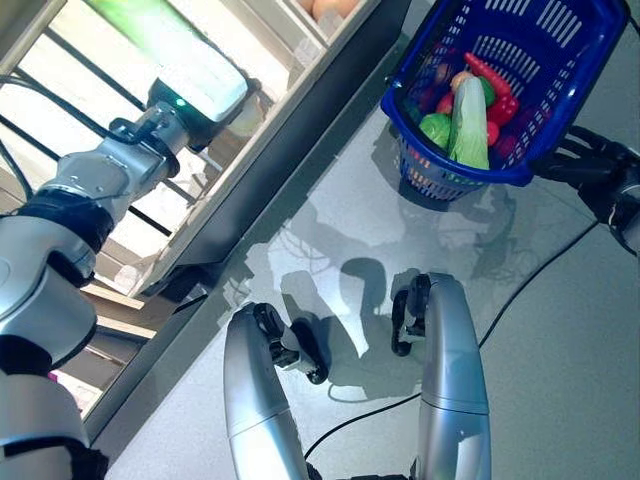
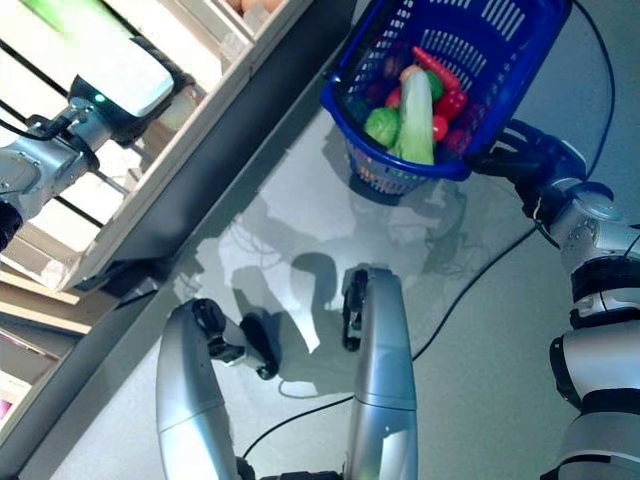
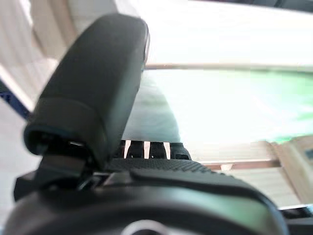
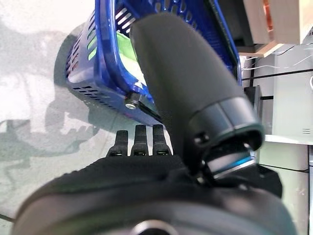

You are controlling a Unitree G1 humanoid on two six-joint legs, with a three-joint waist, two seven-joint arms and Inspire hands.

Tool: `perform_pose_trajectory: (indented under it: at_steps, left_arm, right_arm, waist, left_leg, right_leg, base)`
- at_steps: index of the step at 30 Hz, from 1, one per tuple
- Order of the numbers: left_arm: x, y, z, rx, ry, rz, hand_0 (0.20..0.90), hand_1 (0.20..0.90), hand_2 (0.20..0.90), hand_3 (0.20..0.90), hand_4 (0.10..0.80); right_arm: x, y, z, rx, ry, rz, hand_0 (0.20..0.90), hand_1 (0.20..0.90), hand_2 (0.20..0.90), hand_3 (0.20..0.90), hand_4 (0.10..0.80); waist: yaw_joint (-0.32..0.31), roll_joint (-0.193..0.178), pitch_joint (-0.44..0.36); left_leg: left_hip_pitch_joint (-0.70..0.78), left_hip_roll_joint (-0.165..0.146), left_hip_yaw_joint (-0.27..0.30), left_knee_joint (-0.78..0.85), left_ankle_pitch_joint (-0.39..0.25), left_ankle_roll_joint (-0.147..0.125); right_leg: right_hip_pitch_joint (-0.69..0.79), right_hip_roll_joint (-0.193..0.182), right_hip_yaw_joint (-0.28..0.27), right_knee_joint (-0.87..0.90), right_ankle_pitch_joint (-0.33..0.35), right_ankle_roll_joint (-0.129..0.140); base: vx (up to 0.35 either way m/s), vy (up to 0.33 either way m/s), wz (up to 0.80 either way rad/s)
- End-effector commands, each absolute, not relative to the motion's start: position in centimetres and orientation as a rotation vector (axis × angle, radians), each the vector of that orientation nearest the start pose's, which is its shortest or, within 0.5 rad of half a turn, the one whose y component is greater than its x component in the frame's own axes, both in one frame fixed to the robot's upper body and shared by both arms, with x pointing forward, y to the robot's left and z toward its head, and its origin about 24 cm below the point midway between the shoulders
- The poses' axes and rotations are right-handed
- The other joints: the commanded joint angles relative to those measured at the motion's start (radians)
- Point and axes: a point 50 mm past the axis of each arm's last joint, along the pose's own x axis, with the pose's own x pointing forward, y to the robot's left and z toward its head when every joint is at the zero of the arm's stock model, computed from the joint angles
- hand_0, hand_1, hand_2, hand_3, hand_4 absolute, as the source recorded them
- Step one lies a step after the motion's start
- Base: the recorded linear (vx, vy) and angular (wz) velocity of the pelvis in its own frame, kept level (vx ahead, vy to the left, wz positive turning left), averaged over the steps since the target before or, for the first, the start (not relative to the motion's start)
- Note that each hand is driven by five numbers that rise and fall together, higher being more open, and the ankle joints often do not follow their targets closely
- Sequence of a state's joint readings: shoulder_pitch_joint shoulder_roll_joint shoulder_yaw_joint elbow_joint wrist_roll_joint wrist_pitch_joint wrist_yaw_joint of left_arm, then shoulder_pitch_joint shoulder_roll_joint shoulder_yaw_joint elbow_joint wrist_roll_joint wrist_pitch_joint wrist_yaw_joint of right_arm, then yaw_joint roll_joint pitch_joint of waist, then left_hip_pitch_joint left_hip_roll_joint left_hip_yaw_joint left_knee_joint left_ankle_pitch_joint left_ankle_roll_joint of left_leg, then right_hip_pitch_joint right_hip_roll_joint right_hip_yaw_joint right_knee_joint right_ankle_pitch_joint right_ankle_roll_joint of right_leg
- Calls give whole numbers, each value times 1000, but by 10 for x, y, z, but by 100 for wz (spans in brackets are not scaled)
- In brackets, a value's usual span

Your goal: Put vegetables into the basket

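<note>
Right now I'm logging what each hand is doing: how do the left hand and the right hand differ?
The left hand is raised at the shelf, against a large pale green vegetable; the right hand is at the rim of the blue basket. The left hand's thumb and fingertips show in front of the vegetable; the right hand's are spread open beside the basket's edge. Both are dark hands on silver-grey arms.

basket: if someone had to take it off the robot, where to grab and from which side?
Judging from the head views, the blue basket stands on the floor with the right hand at its rim on the robot's right. Grip the bare rim on the opposite side, coming from the shelf side, above the cabbage. The rim there is clear and thick enough to wrap.
</note>
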State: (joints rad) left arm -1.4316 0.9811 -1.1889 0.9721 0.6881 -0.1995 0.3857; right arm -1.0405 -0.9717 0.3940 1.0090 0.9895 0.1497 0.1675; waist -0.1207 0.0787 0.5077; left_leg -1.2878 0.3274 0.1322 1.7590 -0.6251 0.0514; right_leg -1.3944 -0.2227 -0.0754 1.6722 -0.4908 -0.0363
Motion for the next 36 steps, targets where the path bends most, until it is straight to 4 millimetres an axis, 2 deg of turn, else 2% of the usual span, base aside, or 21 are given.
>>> perform_pose_trajectory:
  at_steps: [1, 6, 11, 18, 25, 29, 30, 34, 36]
  left_arm:
    - [376, 308, 299, 2144, -290, 367, 300, 300, 300, 300, 400]
    - [373, 313, 297, 2113, -269, 353, 300, 300, 300, 300, 400]
    - [370, 313, 292, 2042, -379, 364, 300, 300, 300, 300, 400]
    - [362, 305, 295, 1780, -635, 432, 300, 300, 300, 300, 400]
    - [355, 305, 283, 1541, -735, 463, 300, 300, 300, 300, 400]
    - [351, 286, 281, 1193, -834, 375, 300, 300, 300, 300, 400]
    - [351, 285, 281, 1170, -839, 364, 300, 300, 300, 300, 400]
    - [349, 263, 270, 843, -851, 182, 300, 300, 300, 300, 400]
    - [347, 251, 258, 592, -829, 60, 300, 300, 300, 300, 400]
  right_arm:
    - [360, -344, 236, 124, -190, -136, 900, 900, 900, 900, 800]
    - [360, -338, 237, 123, -218, -99, 900, 900, 900, 900, 800]
    - [364, -330, 235, 130, -235, -63, 900, 900, 900, 900, 800]
    - [367, -312, 226, 126, -259, 28, 900, 900, 900, 900, 800]
    - [370, -295, 212, 115, -234, 93, 900, 900, 900, 900, 800]
    - [370, -273, 204, 64, -253, 170, 900, 900, 900, 900, 800]
    - [370, -270, 203, 61, -255, 180, 900, 900, 900, 900, 800]
    - [367, -241, 191, -37, -256, 299, 900, 900, 900, 900, 800]
    - [367, -223, 183, -72, -238, 373, 900, 900, 900, 900, 800]
  waist:
    - [18, -65, -175]
    - [19, -59, -199]
    - [27, -56, -223]
    - [27, -55, -252]
    - [34, -59, -270]
    - [43, -65, -280]
    - [43, -66, -280]
    - [51, -75, -292]
    - [64, -83, -308]
  left_leg:
    - [-71, -9, -21, 3, -88, 13]
    - [-38, -10, -11, -25, -84, 19]
    - [23, -15, 4, -78, -74, 23]
    - [166, -29, 27, -199, -41, 23]
    - [312, -52, 49, -334, 3, 13]
    - [438, -68, 68, -478, 50, 9]
    - [445, -69, 68, -484, 52, 9]
    - [579, -92, 86, -629, 91, 10]
    - [677, -110, 99, -733, 121, 6]
  right_leg:
    - [-6, -88, 4, 14, -46, -20]
    - [28, -89, 0, -6, -48, -21]
    - [92, -90, -19, -49, -51, -20]
    - [251, -79, -38, -174, -39, -20]
    - [396, -63, -48, -307, -14, -14]
    - [513, -64, -58, -430, 18, -16]
    - [520, -64, -58, -436, 19, -16]
    - [647, -64, -71, -556, 51, -13]
    - [747, -64, -93, -648, 72, -5]
  base:
    - [0, 0, 0]
    - [0, 0, 0]
    - [0, 0, 0]
    - [0, 0, 0]
    - [25, -24, 6]
    - [2, -32, 4]
    - [-1, -32, 3]
    - [26, -39, 9]
    - [61, -48, -1]
